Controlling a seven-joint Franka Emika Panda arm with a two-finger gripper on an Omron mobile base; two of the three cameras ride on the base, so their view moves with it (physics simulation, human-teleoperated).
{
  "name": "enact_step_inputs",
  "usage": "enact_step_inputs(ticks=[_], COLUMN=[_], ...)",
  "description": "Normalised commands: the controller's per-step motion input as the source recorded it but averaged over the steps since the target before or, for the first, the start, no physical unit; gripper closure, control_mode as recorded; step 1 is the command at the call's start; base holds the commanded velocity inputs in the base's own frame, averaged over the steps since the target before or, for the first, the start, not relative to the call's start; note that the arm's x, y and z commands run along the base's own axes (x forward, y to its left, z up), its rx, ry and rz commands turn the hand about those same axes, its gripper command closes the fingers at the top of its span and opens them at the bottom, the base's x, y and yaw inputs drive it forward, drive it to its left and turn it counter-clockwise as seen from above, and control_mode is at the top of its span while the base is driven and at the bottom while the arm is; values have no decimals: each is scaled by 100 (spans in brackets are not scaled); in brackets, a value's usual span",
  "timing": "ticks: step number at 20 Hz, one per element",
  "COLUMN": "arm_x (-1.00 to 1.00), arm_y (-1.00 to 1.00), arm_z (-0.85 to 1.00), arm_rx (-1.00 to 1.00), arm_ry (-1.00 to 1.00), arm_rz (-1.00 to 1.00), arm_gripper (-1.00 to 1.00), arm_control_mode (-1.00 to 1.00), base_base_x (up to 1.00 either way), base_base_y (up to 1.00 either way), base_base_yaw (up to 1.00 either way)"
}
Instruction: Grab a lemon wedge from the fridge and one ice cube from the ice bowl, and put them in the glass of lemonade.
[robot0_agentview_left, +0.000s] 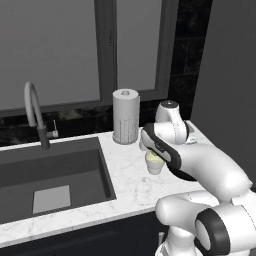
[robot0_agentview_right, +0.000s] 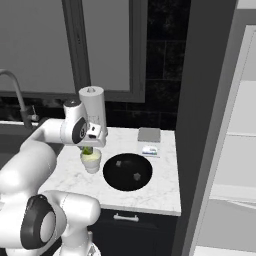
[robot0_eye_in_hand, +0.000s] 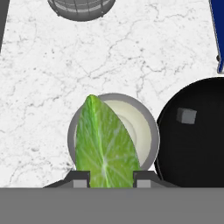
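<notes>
Tap (robot0_agentview_left: 35, 112): curved grey neck on a dark base, at the back rim of the basin, far left of the left base view.
Sink (robot0_agentview_left: 75, 170): dark basin sunk into the counter, with a pale square patch on its floor.
Counter (robot0_agentview_left: 130, 182): white marble with grey veins, running from the sink to the fridge.
Paper-towel cylinder (robot0_agentview_left: 125, 116): tall, grey, dotted, upright at the back of the counter under the window; its base is near the cup but apart from it.
Gripper (robot0_eye_in_hand: 107, 177): clamped on the lemon wedge, one dark tip on each side of it, poised straight over the cup.
Lemon wedge (robot0_eye_in_hand: 105, 144): bright green, cut face toward the hand camera, held above the cup and covering the left part of its mouth; whether its lower point touches the liquid is hard to judge.
Cup of lemonade (robot0_agentview_right: 91, 161): small, off-white, upright on the counter, just beside the bowl's left edge; pale liquid inside.
Ice bowl (robot0_agentview_right: 127, 172): wide, shallow, black, right of the cup; two small grey cubes lie in it.
Grey square (robot0_agentview_right: 149, 134): flat, at the back of the counter behind the bowl.
Small blue-and-white item (robot0_agentview_right: 150, 150): beside the bowl's far rim; too small to identify.
Fridge (robot0_agentview_right: 207, 125): matte grey side wall at the counter's right end, pale shelves showing beyond it.
</notes>
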Motion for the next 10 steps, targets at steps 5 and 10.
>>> enact_step_inputs(ticks=[5, 10], arm_x=[22, 7], arm_y=[0, 0], arm_z=[0, -6], arm_rx=[0, 0], arm_ry=[0, 0], arm_rz=[0, 0], arm_gripper=[100, 100], arm_control_mode=[-100, -100], base_base_x=[0, 0], base_base_y=[0, 0], base_base_yaw=[0, 0])
